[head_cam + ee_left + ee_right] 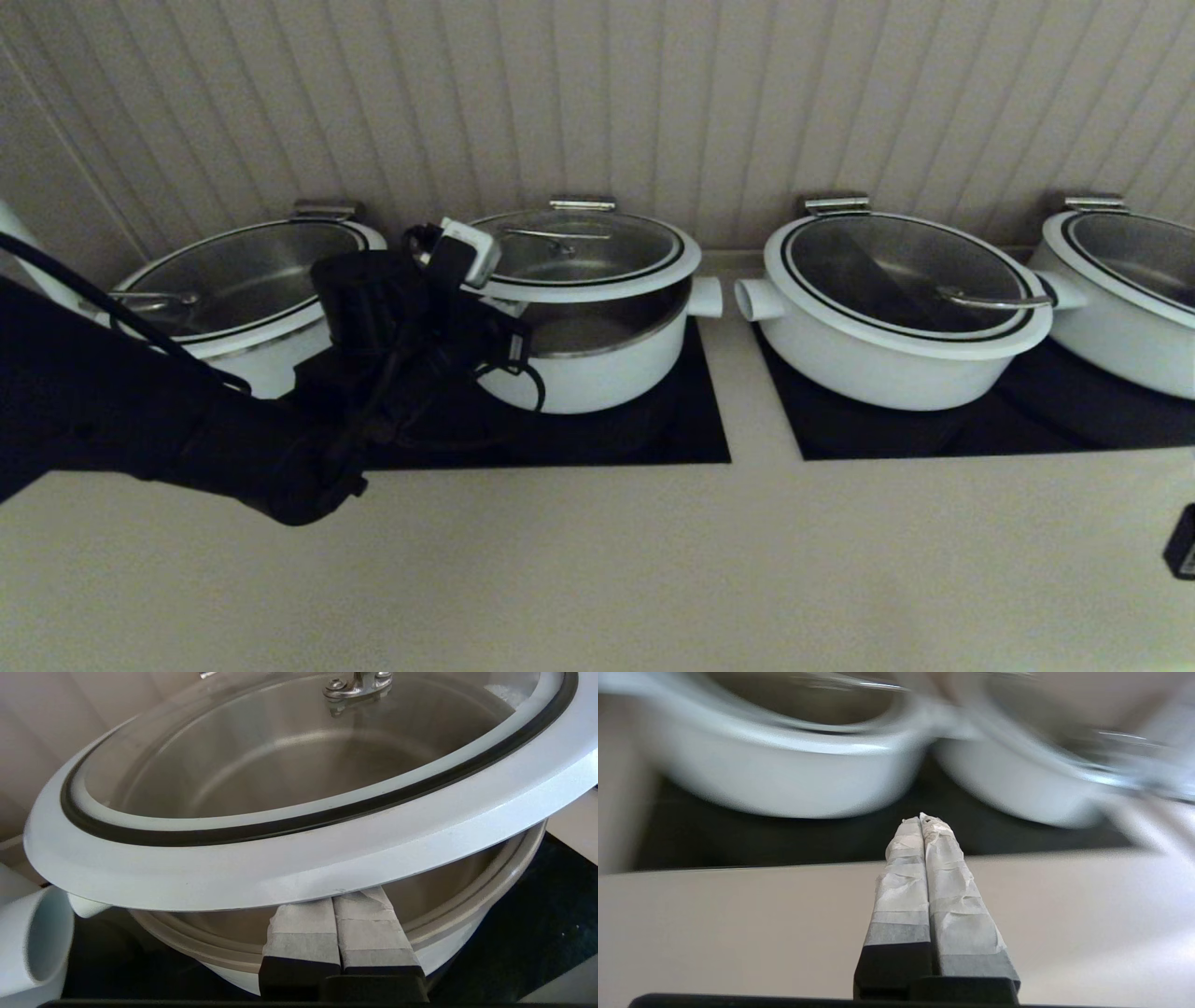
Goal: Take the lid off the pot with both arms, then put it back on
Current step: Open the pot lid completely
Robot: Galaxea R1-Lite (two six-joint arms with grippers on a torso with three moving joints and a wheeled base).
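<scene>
The lid [583, 252] is tilted up off the pot [597, 359], the second from the left in a row of four white pots along the far wall. Its near-left edge is raised, leaving a gap that shows the steel inside; the far edge looks lower, near the pot's rim.

The left arm [187, 420] reaches in from the left, and the left gripper [338, 905] has its taped fingers [303, 933] pressed together with nothing between them, tips tucked under the lid's white rim and propping it from below.

The right gripper [922, 821] is clenched on nothing, fingers touching all along, hovering over the beige counter [597, 560] in front of two blurred white pots on a black hob [761, 840]. It doesn't show from the head view.
</scene>
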